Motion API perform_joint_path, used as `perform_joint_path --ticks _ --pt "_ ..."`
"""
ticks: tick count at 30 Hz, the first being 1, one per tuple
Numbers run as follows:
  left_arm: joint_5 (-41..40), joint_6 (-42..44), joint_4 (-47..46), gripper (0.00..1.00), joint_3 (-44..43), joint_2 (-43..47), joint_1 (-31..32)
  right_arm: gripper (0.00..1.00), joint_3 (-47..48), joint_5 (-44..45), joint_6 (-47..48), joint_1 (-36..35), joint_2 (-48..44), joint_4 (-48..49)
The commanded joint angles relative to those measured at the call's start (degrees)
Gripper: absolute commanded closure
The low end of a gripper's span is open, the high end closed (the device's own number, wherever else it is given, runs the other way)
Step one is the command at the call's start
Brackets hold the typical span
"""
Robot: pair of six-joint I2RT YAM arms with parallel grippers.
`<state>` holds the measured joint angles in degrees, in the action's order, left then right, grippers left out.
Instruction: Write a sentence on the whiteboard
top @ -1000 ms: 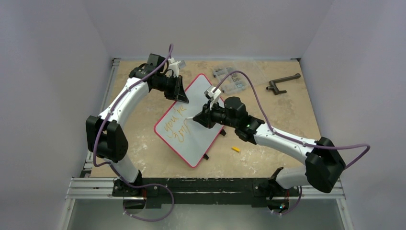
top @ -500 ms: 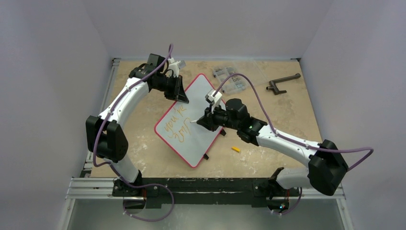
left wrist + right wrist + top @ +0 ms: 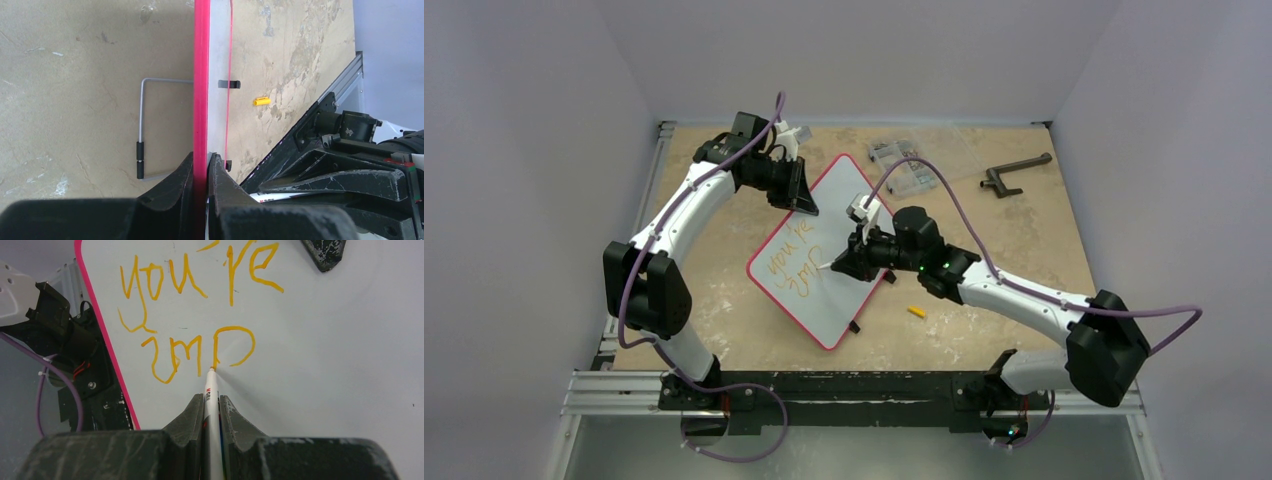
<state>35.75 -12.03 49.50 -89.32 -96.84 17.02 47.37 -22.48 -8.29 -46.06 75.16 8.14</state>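
The whiteboard (image 3: 839, 215) with a red rim stands tilted on the table. My left gripper (image 3: 802, 200) is shut on its upper left rim; in the left wrist view the jaws pinch the red rim (image 3: 201, 90) edge-on. The sentence (image 3: 789, 262) in orange-yellow reads "you're" with "imp" below it, shown close in the right wrist view (image 3: 195, 315). My right gripper (image 3: 842, 262) is shut on a white marker (image 3: 211, 390). The marker's tip touches the board at the foot of the "p".
A small yellow cap (image 3: 915, 311) lies on the table right of the board, also in the left wrist view (image 3: 261, 101). A clear plastic parts box (image 3: 911, 165) and a dark handle tool (image 3: 1014, 173) lie at the back right. A metal stand wire (image 3: 141, 125) props the board.
My right gripper has moved a little toward the front across the board with the marker. The second line of writing has grown. The left arm has not moved.
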Motion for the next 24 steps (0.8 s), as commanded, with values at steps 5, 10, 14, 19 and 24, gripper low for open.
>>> perform_joint_path --ticks 5,10,14,19,24 --pt "-9.7 2.7 1.1 1.0 0.0 1.4 -0.2 1.0 3.3 0.7 -2.1 -0.1 -2.0 5.7" --pt "-9.6 2.8 1.1 1.0 0.1 1.6 -0.2 1.0 4.0 7.0 -3.3 0.5 -1.9 6.0" --pt "-9.7 2.8 1.2 1.0 0.1 1.7 -0.2 1.0 3.6 9.8 -4.3 1.0 -1.4 6.3" --pt "-9.7 2.8 1.2 1.0 0.2 1.7 -0.2 1.0 3.2 13.2 -5.4 1.4 -0.9 6.9" --pt "-9.7 2.8 1.2 1.0 0.1 1.8 -0.3 1.0 3.1 14.1 -5.5 1.4 -0.1 6.9"
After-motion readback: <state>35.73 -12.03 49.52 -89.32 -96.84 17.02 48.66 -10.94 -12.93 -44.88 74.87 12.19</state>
